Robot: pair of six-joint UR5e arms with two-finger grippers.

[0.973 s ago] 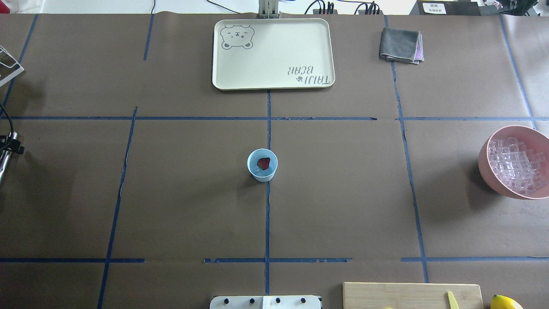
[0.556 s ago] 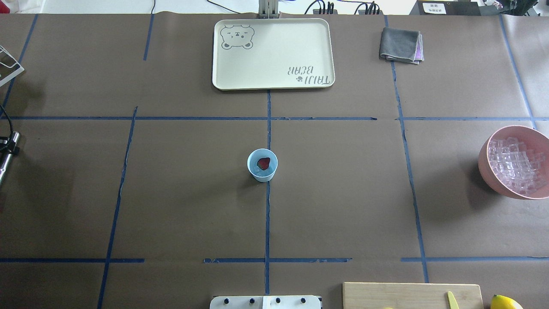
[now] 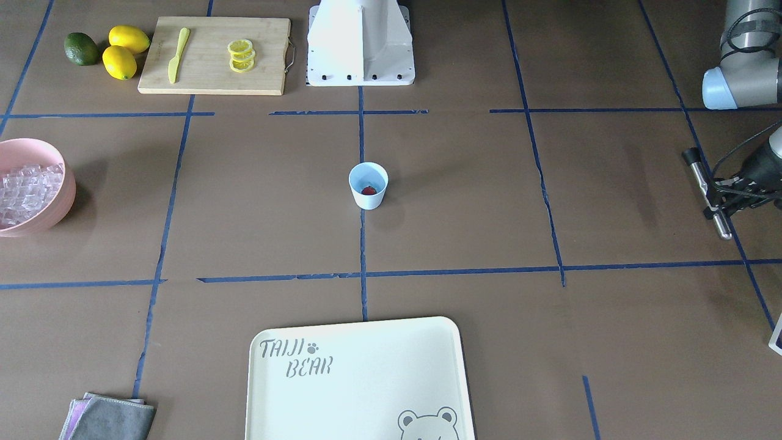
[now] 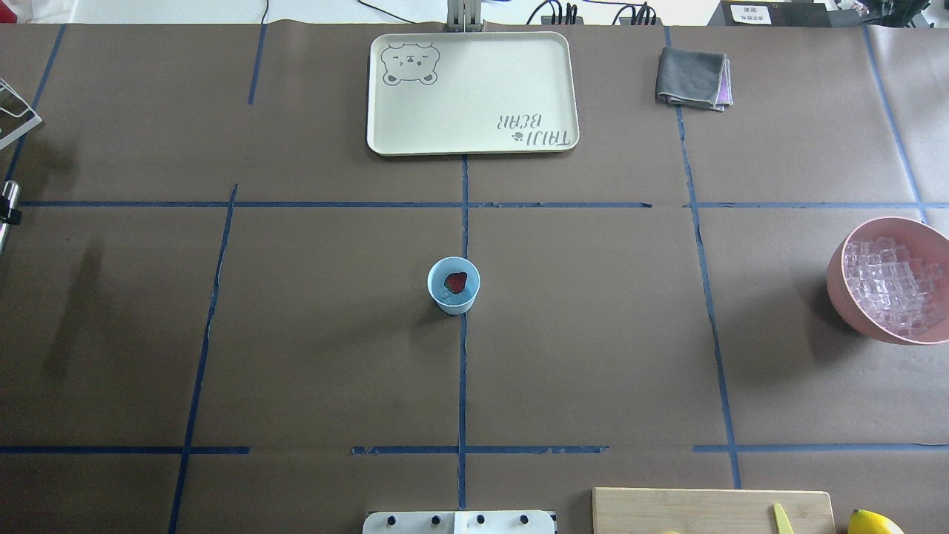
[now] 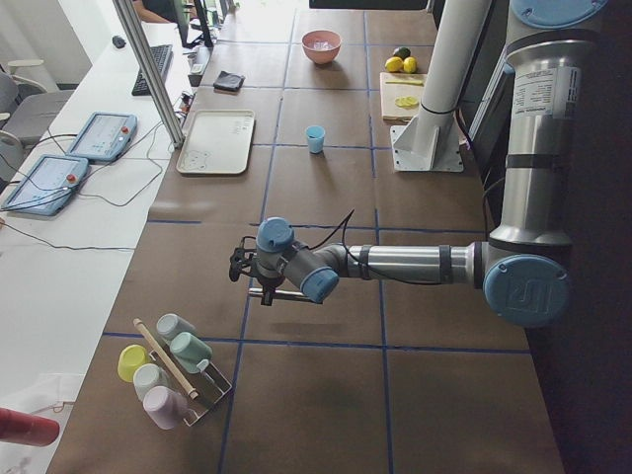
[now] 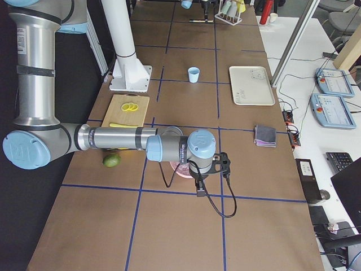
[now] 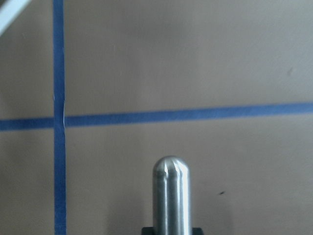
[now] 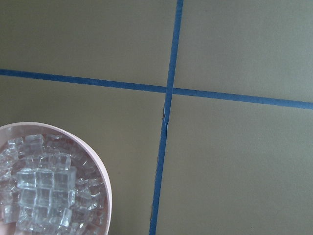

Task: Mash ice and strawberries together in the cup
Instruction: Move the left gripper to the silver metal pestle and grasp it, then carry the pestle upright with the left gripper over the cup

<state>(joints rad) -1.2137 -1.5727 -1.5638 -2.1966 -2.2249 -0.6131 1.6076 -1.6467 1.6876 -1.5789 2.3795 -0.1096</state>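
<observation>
The light-blue cup [image 4: 453, 285] stands at mid-table with a red strawberry [image 4: 455, 281] inside; the front-facing view shows the cup [image 3: 368, 185] too. The ice [image 4: 890, 285] is piled in a pink bowl [image 4: 838, 274] at the robot's far right, and I cannot tell whether any is in the cup. My left gripper [image 3: 716, 205] hovers far left of the cup, shut on a metal rod [image 3: 699, 174] with a rounded end [image 7: 170, 169]. The right gripper [image 6: 200, 186] hangs by the pink bowl; I cannot tell whether it is open or shut.
A cream tray [image 4: 385, 111] lies beyond the cup, a folded grey cloth [image 4: 692, 76] to its right. Near the robot base sit a cutting board [image 3: 214, 55] with lemon slices and a yellow knife, lemons and an avocado. A rack of cups [image 5: 168, 365] stands at the left end.
The left gripper with the metal rod has moved toward the far side and further off the overhead view's left edge. The cup, strawberry and bowl have stayed put.
</observation>
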